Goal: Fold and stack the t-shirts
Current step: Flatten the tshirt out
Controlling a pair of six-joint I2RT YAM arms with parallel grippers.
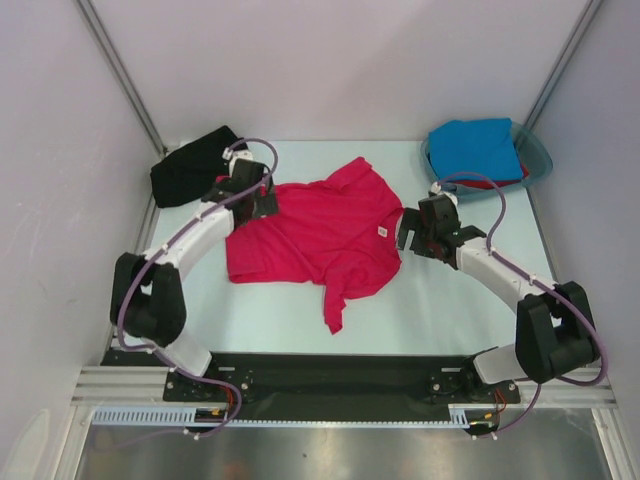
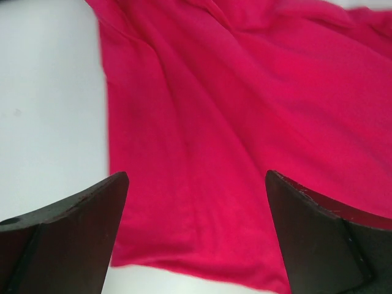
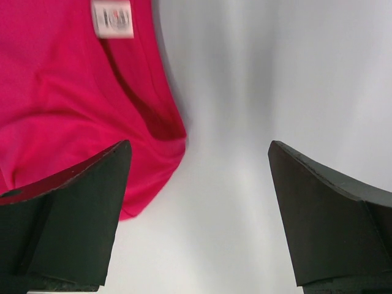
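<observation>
Bolted along the near edge, the two arm bases sit side by side, and from them both arms reach out toward the crimson-pink t-shirt (image 1: 310,235), which lies spread on the pale table (image 1: 450,300) between them. It is mostly flat, though rumpled. One sleeve trails toward the near edge and the other points away to the far side. Its small white neck label (image 1: 381,232) shows near its right edge.

The left gripper (image 1: 262,200) hangs over the far left part of that shirt. In the left wrist view its dark fingers (image 2: 73,233) are spread wide, with smooth pink cloth and a strip of bare table below them and nothing caught between them.

The right gripper (image 1: 406,233) sits just off the shirt's right edge, close to the label. In the right wrist view its fingers (image 3: 324,214) also stand wide apart, holding nothing. The left finger hangs over the shirt's curled edge and the right one over bare table, with the label (image 3: 112,18) at the top of that view.

Beyond the shirt's far left corner lies the black t-shirt (image 1: 190,165), bunched against the wall. Off to the shirt's far right stands a translucent teal tub (image 1: 540,155). The bright blue t-shirt (image 1: 475,148) lies on top in it, and a sliver of the red t-shirt (image 1: 490,184) peeks out beneath
</observation>
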